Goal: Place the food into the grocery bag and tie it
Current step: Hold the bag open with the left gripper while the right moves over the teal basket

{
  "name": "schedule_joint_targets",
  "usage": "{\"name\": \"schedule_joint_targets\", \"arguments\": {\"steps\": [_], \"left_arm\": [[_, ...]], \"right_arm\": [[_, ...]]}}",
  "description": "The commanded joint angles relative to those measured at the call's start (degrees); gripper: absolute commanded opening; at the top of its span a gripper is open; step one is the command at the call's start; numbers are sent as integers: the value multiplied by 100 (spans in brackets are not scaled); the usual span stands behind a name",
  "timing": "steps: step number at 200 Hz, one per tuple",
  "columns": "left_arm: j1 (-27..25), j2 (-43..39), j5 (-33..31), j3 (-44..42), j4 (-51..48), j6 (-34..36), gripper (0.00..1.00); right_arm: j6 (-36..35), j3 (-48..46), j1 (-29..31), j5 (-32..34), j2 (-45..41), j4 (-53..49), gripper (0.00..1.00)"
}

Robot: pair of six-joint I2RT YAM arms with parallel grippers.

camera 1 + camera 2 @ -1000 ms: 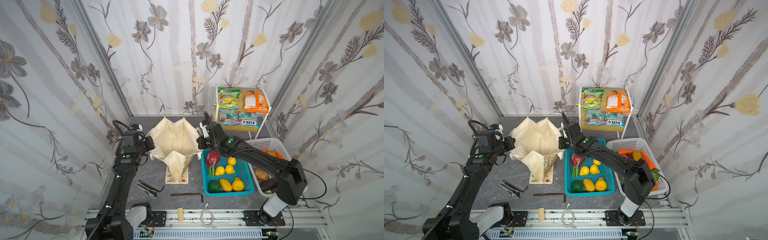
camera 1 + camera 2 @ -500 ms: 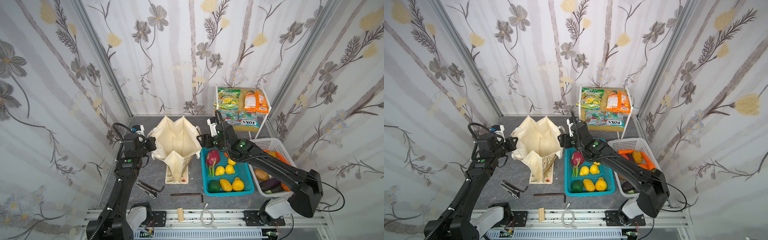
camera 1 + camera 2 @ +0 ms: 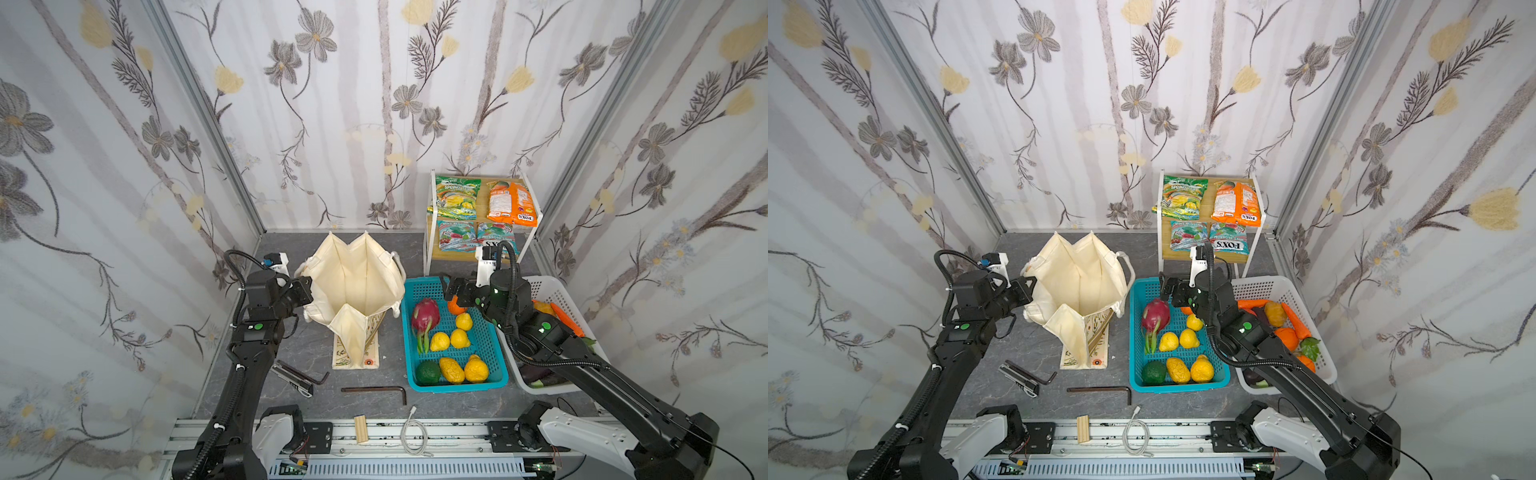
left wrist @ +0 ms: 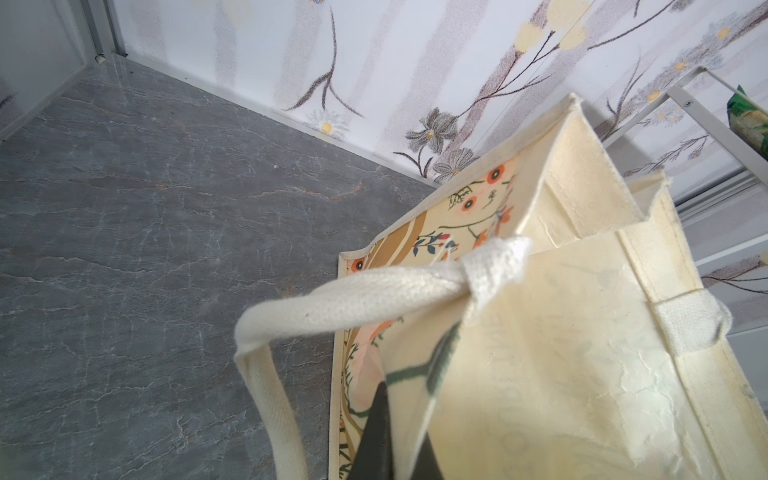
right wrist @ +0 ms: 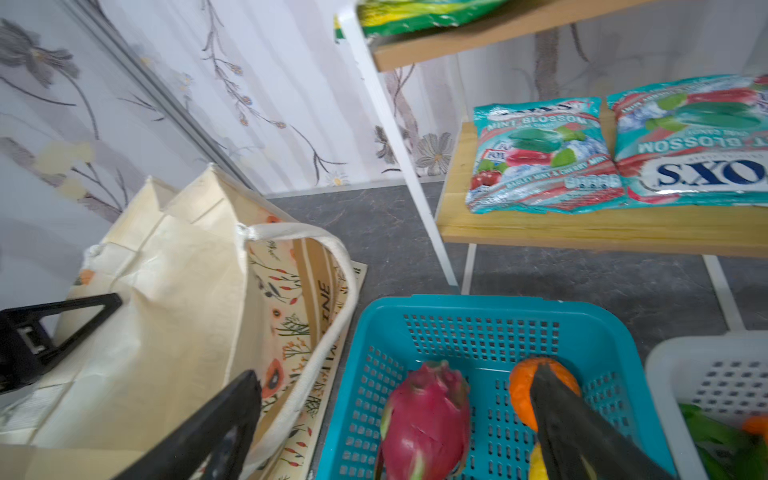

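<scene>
Food is seen in three places. A pink dragon fruit (image 3: 425, 313), an orange (image 3: 455, 306) and yellow lemons (image 3: 463, 321) are laid in the teal basket (image 3: 457, 384). More toy fruit and vegetables are kept in the white basket (image 3: 552, 286) just beside it. A green snack packet (image 3: 457, 201) and an orange snack packet (image 3: 509, 203) are laid flat on top of the shelf (image 5: 540, 230) at the back.

In both top views the grocery bag (image 3: 353, 286) is stood on the grey table (image 3: 299, 353), just beside the teal basket and left of it. Its mouth is held open, and the cream inside can be seen.

The left gripper (image 3: 302, 290) is closed tight on the left edge of the grocery bag. In the left wrist view one dark finger (image 4: 378, 436) is pressed against the cloth.

The right gripper (image 3: 451, 291) is spread wide and nothing is held in it. It is hung over the far end of the teal basket, near the orange. In the right wrist view one finger (image 5: 573, 424) is seen in front of the orange, but it cannot be told if the two are touching.
</scene>
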Motion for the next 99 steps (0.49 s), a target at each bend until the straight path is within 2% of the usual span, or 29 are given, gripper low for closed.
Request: {"name": "schedule_joint_targets", "arguments": {"steps": [1,37,99], "left_arm": [[5,-8,118,-20,165,-34,0],[10,-61,66,-29,165,-48,0],[5,-8,100,-55,164,-138,0]], "right_arm": [[62,-347,-152,-523,-214,63,100],[288,-815,-221,-278,-276,-73,100],[597,-1065,-220,-1070,419,84,100]]}}
